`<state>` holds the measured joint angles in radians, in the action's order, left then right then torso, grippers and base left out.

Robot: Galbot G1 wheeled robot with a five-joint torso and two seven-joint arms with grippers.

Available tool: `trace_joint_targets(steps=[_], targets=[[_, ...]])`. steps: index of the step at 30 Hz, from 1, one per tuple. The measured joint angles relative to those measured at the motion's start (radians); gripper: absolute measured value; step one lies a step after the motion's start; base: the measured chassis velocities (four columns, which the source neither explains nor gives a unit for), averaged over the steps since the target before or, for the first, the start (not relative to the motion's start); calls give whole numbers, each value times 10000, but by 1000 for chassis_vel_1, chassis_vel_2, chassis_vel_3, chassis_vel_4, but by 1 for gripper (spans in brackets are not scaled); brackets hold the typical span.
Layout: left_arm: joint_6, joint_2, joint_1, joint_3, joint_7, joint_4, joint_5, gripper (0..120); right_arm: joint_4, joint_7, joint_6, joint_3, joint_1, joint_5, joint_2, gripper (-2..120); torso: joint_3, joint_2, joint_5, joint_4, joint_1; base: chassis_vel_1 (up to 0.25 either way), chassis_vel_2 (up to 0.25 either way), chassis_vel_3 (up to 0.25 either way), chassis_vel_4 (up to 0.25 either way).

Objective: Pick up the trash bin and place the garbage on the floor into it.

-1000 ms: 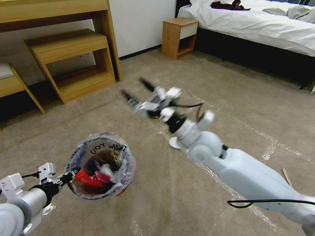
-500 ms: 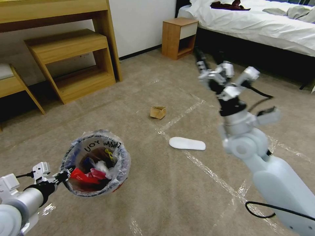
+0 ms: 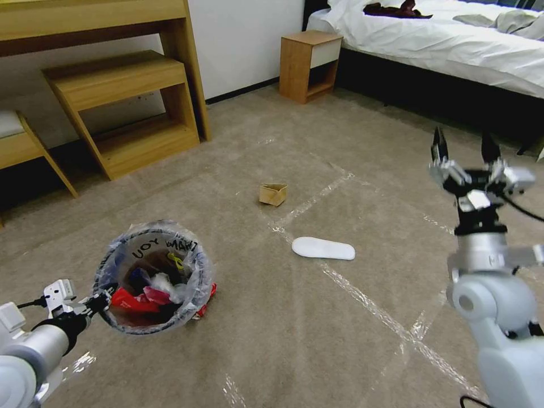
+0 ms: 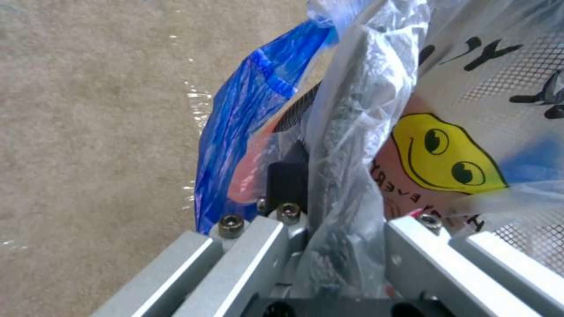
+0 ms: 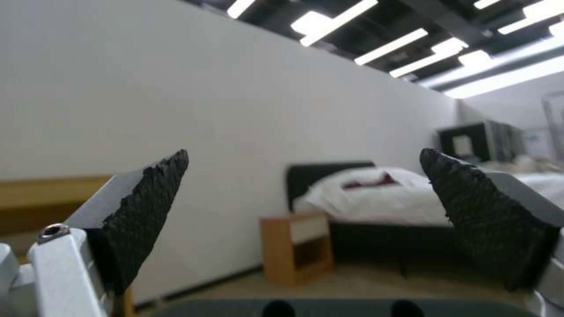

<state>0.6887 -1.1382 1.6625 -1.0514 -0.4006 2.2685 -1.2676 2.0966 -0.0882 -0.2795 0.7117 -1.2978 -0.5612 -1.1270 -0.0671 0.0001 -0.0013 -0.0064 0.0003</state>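
The left gripper [image 3: 102, 298] reaches forward from low on the left, its fingers [image 4: 286, 180] clamped on a rim of crinkled plastic. The right gripper [image 3: 463, 152] stands raised on an upright wrist, its fingers [image 5: 147, 207] pointing upward, spread wide apart with nothing between them.

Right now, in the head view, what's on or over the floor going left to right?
Left pincer gripping the trash bin's rim → trash bin → small cardboard box → white slipper → right pincer, open and raised.
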Motion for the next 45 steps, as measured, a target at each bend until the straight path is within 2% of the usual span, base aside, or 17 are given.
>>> trace_joint_targets(steps=[9,11,15,18,21,25,28,45], targets=[[-51,-34,154,-20,66,-2,163,0,-181,-1119,676,-456,-826,743,-437,100,-1,-1,0,2,0,0,0,0,0],[-94,-50,260,-29,130,19,280,0,-218,-1712,1554,-713,-1006,751,-358,100,-1,-2,-1,3,0,0,0,0,0],[-113,-51,299,-59,145,70,289,0,-330,-1949,2185,-929,-1072,578,-162,100,-1,-2,-2,2,0,0,0,0,0],[-122,-57,341,-75,147,104,295,0,-444,-1797,2131,-1119,-1081,565,-132,100,-2,-2,0,2,1,0,0,0,0],[-127,-68,374,-80,154,120,309,0,-488,-1379,1707,-1269,-1079,545,-195,100,-1,-2,-2,2,0,0,0,0,0],[-135,-89,415,-96,161,163,328,0,-520,-324,906,-1545,-1180,1022,-304,100,-1,-2,-2,3,0,0,0,0,0],[-137,-113,434,-98,162,187,337,0,-528,-76,636,-1616,-1261,1340,-349,100,-2,-1,-2,3,0,0,0,0,0],[-145,-248,574,-213,175,318,400,0,-903,93,204,-1438,-1363,1751,-716,99,-2,-2,-1,2,1,0,0,0,0]])
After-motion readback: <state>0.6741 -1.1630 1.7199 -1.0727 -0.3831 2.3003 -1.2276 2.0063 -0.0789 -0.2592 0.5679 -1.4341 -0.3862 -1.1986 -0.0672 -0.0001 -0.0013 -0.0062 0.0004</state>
